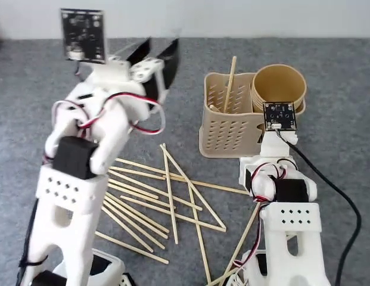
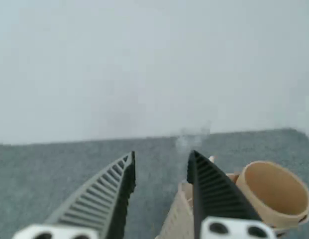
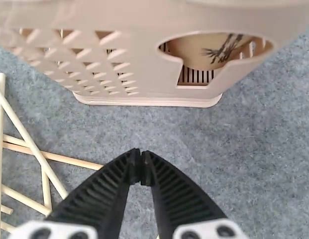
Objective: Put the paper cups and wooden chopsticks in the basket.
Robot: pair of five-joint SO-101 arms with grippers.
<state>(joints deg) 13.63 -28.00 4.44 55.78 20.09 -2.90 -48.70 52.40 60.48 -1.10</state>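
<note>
— Grey mat point(image 1: 345, 65) covers the table, with a pale wall point(image 2: 154, 59) behind; what is the biggest thing on it?
— The basket point(image 1: 226, 134); it stands just ahead of the right pincer point(image 3: 141, 153), whose jaws are pressed together on nothing, tips low over the mat.
— And the left pincer point(image 1: 154, 52)?
— Raised well above the mat, jaws half open and empty; the basket sits off to one side of it and lower.
— The paper cups point(image 1: 279, 88)?
— Stacked inside the basket, in the half farthest from the left pincer; I'd call that part done.
— The sticks?
— One upright chopstick point(image 1: 232, 80) stands in the nearer half; the loose chopsticks point(image 1: 167, 193) lie crossed in a heap on the mat, below and behind the left pincer, beside the right one.
— So the step in hand?
— Fetching a stick from the heap, I judge; the left pincer, being half open, would need to drop to the heap, close on one stick near its middle, lift it, then tip it upright over the basket; crossed sticks may drag their neighbours along.
</note>
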